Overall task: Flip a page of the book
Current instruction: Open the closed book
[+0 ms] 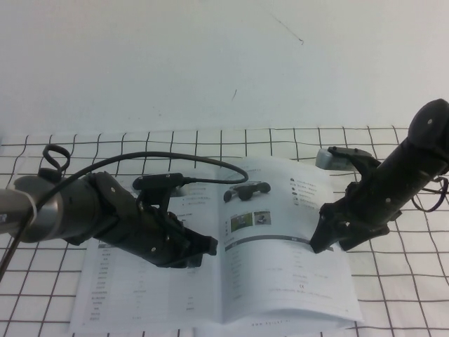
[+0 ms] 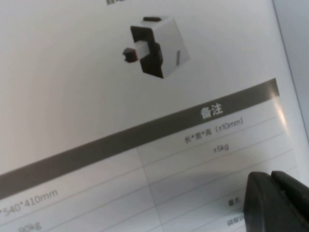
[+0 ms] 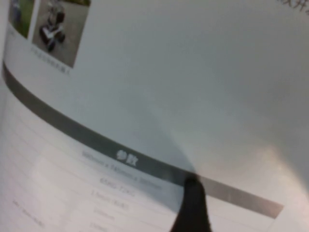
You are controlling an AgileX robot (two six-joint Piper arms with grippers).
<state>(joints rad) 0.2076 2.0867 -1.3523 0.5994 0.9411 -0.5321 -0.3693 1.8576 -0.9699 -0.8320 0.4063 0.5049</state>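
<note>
The book [image 1: 231, 281] lies open on the gridded table [image 1: 393, 295], at about 6 o'clock in the high view, its spine running from the far edge toward the near one.

At 9 o'clock the left arm reaches in low across the left-hand leaf. The left gripper [image 1: 200, 251] rests near the middle of that leaf, just short of the spine. In the left wrist view its dark fingers [image 2: 277, 203] lie pressed side by side with only a thin seam between them (so they look closed, with nothing between them), close over a table row under a dark bar [image 2: 145, 140]. A photo of a boxy white vehicle [image 2: 155, 46] is printed above that bar. A black cable [image 1: 182, 160] loops from the left arm over the book's far edge.

At 3 o'clock the right arm slants down onto the page [image 1: 287, 239], the right-hand leaf, which carries a black wheeled-vehicle photo [image 1: 245, 191] near its top and bulges slightly upward. The right gripper [image 1: 323, 235] stands with its fingers spread apart. One dark fingertip [image 3: 192, 205] touches the paper right at the grey bar [image 3: 96, 142] that heads the table. Nothing is clamped between its fingers.
</note>
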